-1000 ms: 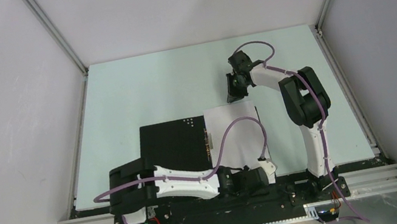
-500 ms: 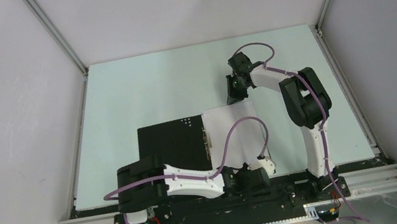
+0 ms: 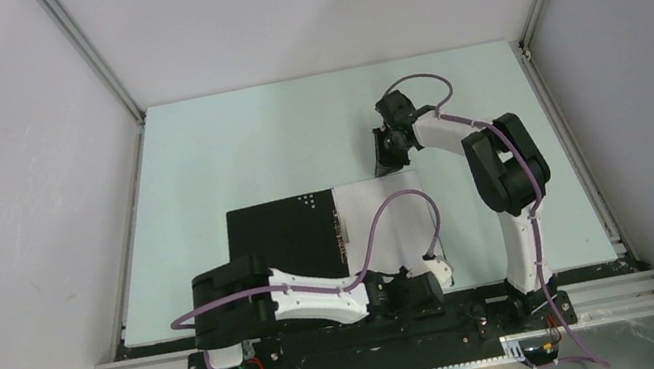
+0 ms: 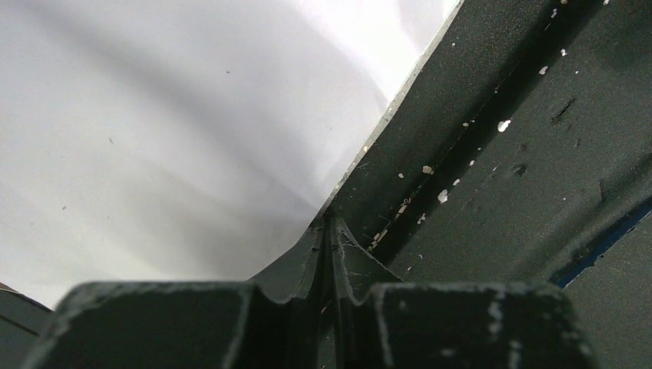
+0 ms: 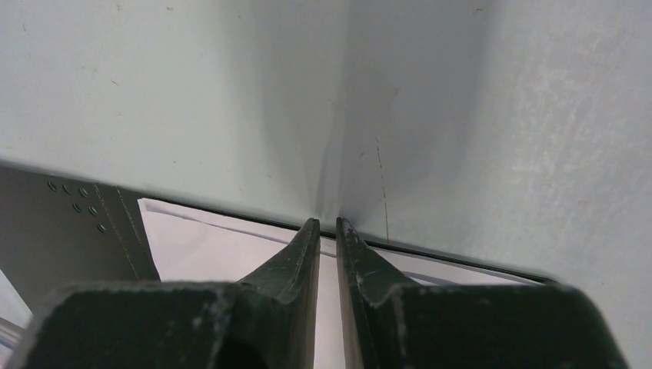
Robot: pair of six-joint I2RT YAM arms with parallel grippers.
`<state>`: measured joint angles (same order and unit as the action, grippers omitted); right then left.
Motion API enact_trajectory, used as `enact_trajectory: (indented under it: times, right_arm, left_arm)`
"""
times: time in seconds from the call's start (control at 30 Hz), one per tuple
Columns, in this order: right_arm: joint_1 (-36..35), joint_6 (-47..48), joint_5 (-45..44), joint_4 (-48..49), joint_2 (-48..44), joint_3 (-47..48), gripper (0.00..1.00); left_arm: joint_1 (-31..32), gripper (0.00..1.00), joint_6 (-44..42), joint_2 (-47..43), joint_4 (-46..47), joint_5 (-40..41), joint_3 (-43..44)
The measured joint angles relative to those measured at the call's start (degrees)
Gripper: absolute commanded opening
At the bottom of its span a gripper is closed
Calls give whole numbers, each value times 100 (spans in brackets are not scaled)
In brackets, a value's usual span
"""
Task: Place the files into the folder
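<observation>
Files (image 3: 388, 235) lie on the right half of the open folder (image 3: 287, 237). Left gripper (image 4: 329, 223), jaws pressed together, meets their near edge; right gripper (image 5: 328, 224), jaws nearly closed, sits at their far edge.

My right gripper (image 3: 382, 166) dips toward 6 o'clock; files (image 3: 385, 220) slip likewise; my left elbow (image 3: 233, 305) swings toward 3.

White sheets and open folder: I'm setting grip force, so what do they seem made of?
The white sheets look like thin matte paper: flat, bowing softly in the left wrist view. The folder looks like matte black card or plastic inside, I cannot tell which; its spine clip shows pale grey, probably metal.
</observation>
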<state>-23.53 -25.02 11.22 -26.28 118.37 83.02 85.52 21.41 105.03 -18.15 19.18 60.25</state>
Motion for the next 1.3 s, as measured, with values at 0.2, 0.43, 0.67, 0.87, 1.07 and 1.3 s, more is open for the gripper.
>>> enact_trajectory:
  times: [0.2,0.43,0.67,0.87,1.07,1.3]
  right_arm:
    - [-24,9,-46,94,-59,-85,20]
    - [-24,9,11,125,-63,-83,31]
    - [-24,11,92,-205,-63,273,50]
    - [70,-59,136,-243,-63,522,73]
    - [407,-151,197,-236,-149,437,80]
    - [855,-358,162,-9,-944,-599,74]
  left_arm:
    - [-57,14,-7,-2,-2,-142,0]
    - [-101,23,-96,-20,2,-334,0]
    - [-149,32,-221,-273,-31,-483,-66]
    - [-254,44,-330,-807,-164,-619,-168]
    - [-468,47,-297,-1388,-278,-1027,-170]
    - [-1176,34,184,-2085,-385,-1257,-328]
